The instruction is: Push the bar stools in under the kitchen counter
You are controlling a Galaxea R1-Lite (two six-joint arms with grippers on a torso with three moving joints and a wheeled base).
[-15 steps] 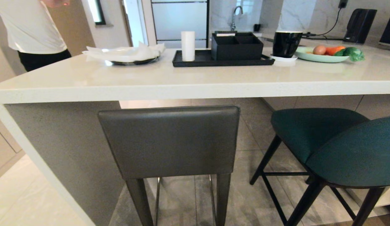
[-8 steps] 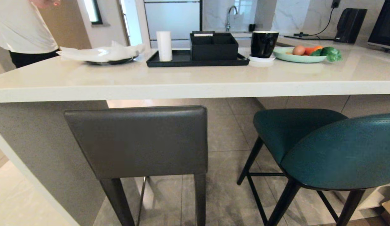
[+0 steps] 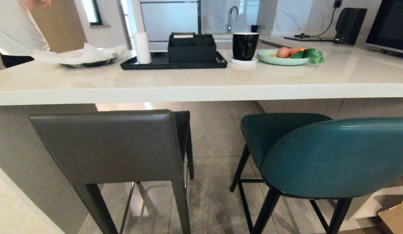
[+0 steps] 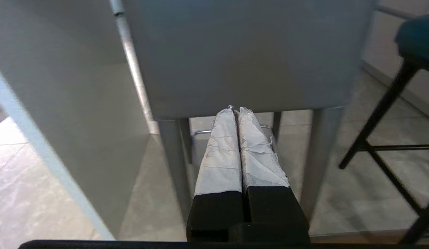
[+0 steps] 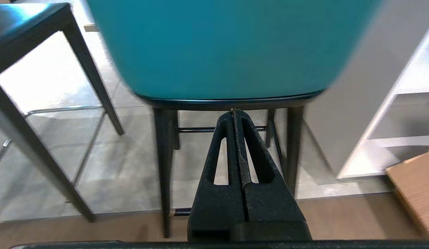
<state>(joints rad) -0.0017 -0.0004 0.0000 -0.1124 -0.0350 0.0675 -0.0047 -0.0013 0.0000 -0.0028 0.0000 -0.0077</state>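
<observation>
Two bar stools stand at the kitchen counter [image 3: 201, 91], their backs toward me. The boxy dark grey stool [image 3: 107, 146] is on the left, the teal stool [image 3: 334, 156] with thin black legs on the right. Both seats reach under the white slab. Neither arm shows in the head view. In the left wrist view my left gripper [image 4: 235, 110] is shut, its taped tips level with the lower edge of the grey stool's back [image 4: 242, 52]. My right gripper [image 5: 233, 111] is shut, tips just below the teal stool's back [image 5: 228, 45]. Whether either one touches a stool I cannot tell.
On the counter lie a black tray [image 3: 130, 66] with a black box [image 3: 191, 48], a black mug [image 3: 245, 45], a green plate of vegetables [image 3: 269, 60] and a plate of napkins [image 3: 78, 57]. A person [image 3: 16, 29] stands at the far left. White shelves [image 5: 401, 114] and cardboard [image 5: 414, 183] sit right of the teal stool.
The whole head picture has slid to the left, so the camera has moved right. The teal stool's back now fills more of the right side. The stools keep their places by the counter.
</observation>
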